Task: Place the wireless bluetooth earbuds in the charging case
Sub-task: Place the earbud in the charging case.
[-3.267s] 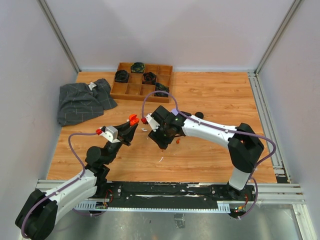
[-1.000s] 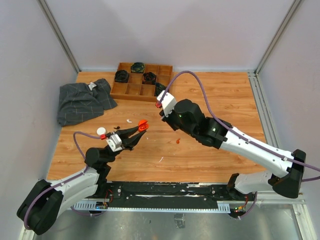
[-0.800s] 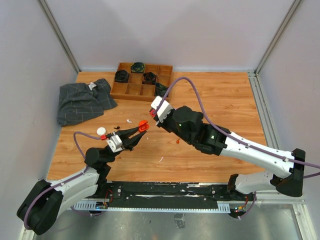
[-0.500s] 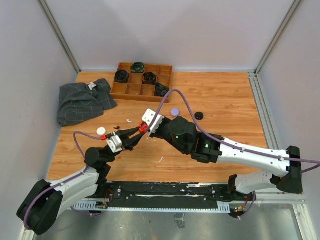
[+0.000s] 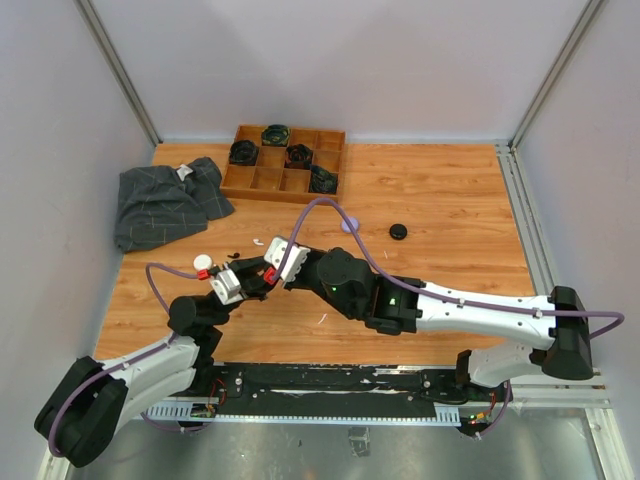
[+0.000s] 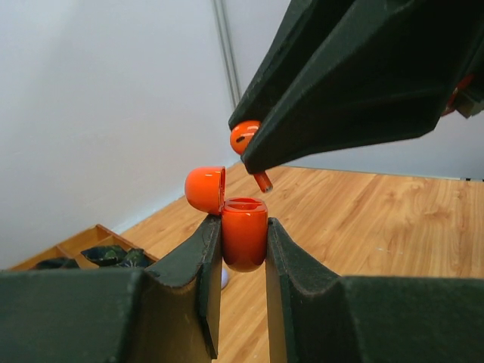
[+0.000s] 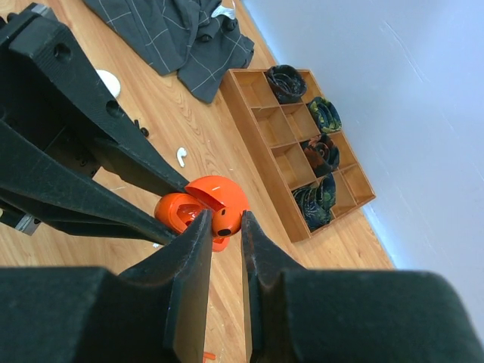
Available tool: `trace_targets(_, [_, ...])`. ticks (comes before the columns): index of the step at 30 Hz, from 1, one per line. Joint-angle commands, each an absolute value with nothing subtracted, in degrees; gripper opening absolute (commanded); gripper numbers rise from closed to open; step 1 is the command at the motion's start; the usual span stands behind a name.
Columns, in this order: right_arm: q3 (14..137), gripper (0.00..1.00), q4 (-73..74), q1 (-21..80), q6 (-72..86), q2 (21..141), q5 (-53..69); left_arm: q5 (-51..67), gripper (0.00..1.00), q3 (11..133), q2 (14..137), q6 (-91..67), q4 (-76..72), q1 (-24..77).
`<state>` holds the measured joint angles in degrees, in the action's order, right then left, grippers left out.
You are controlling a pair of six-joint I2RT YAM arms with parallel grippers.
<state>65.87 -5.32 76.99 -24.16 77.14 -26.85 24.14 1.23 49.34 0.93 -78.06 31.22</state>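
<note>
Near the left-front part of the table (image 5: 450, 190), the two arms meet tip to tip above the wood. Left gripper (image 6: 243, 227) has its jaws clamped on the lower half of the orange charging case (image 6: 244, 243), held upright with its lid (image 6: 205, 189) swung open to the side. Right gripper (image 7: 223, 219) reaches in from the other side, its fingers pinched together on the orange earbud (image 6: 246, 138) — the bud's round head sits between the fingertips and its short stem points down toward the case's open mouth. From the left wrist view the stem hangs just above the rim, slightly off to one side, with a small gap between them; the bud is not yet seated. A white earbud (image 5: 258, 241) lies on the table just beyond the grippers, and a black round case (image 5: 400, 231) rests well apart, farther right. At the far edge stands a wooden tray (image 5: 265, 180) with dark items in several compartments, and a grey cloth (image 5: 165, 203) is crumpled beside it.
</note>
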Motion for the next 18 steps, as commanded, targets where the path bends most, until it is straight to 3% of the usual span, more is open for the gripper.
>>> trace_targets(1, [65.2,0.08,-7.9,78.1,-24.9,78.2,-28.2,22.2,0.0,2.3,49.5,-0.1,-82.0,30.9])
trace_targets(18, [64.6,0.08,-11.7,79.4,-27.1,78.3,-32.0,22.0,0.0,1.9,50.0,-0.7,-81.3,30.9])
